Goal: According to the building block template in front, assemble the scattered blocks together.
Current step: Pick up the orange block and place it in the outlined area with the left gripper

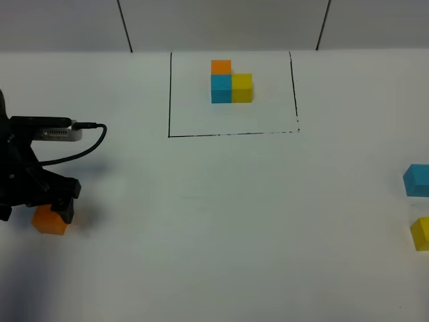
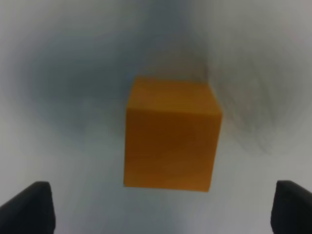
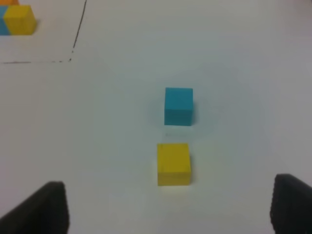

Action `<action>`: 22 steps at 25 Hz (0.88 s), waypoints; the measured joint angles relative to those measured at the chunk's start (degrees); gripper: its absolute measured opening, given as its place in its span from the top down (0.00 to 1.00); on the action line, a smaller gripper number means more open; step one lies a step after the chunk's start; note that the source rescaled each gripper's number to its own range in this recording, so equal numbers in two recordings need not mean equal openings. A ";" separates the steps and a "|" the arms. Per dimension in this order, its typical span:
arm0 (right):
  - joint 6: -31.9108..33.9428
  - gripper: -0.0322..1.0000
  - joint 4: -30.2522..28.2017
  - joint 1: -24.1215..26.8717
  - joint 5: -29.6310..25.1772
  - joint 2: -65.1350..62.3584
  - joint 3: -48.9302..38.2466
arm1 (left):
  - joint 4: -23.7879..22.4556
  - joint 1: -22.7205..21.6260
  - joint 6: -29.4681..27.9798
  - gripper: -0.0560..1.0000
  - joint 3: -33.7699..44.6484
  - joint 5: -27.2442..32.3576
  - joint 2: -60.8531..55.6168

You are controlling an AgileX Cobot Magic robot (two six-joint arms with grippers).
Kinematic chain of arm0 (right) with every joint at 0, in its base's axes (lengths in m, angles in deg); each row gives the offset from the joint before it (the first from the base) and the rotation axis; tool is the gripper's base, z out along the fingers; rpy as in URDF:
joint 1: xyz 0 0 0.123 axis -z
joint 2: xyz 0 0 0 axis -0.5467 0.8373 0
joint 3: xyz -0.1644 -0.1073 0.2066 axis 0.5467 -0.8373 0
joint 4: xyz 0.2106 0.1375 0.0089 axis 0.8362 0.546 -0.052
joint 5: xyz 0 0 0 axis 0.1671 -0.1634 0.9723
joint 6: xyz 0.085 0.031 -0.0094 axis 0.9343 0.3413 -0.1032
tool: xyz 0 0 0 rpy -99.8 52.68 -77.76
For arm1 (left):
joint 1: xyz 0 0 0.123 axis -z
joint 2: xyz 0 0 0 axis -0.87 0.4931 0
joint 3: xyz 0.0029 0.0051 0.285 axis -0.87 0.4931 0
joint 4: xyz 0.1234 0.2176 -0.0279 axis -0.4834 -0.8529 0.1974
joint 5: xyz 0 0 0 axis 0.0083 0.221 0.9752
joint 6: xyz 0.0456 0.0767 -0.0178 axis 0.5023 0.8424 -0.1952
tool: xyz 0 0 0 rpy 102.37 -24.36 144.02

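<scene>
High view: my left gripper (image 1: 59, 201) sits low at the left edge of the table (image 1: 221, 221), right over the orange cube (image 1: 48, 222). The template (image 1: 231, 82) is at the back inside the black frame (image 1: 231, 133): orange behind blue, yellow right of blue. The blue cube (image 1: 417, 180) and yellow cube (image 1: 421, 233) are at the right edge, both cut by the picture border and apart from each other. Wide bare table in between.
Left wrist: jaws wide apart, orange cube centred ahead between the tips, clear gap each side, no contact.
Right wrist: right gripper (image 3: 170, 207) jaws spread, holding nothing. Yellow is nearer, blue just beyond, small gap between them. Frame corner and template well off to one side.
</scene>
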 joint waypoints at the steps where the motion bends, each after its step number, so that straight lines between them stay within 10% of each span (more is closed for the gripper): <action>1: 0.00 0.29 0.00 0.00 0.00 0.00 0.00 | 0.00 0.00 0.00 0.05 0.00 -0.44 0.77; 13: 0.00 0.29 0.00 0.00 0.00 0.00 0.00 | -0.10 0.00 0.34 0.19 -0.05 -3.23 6.07; 22: 0.00 0.29 0.00 0.00 0.00 0.00 0.00 | -0.10 0.00 0.34 0.89 -0.05 -3.23 6.18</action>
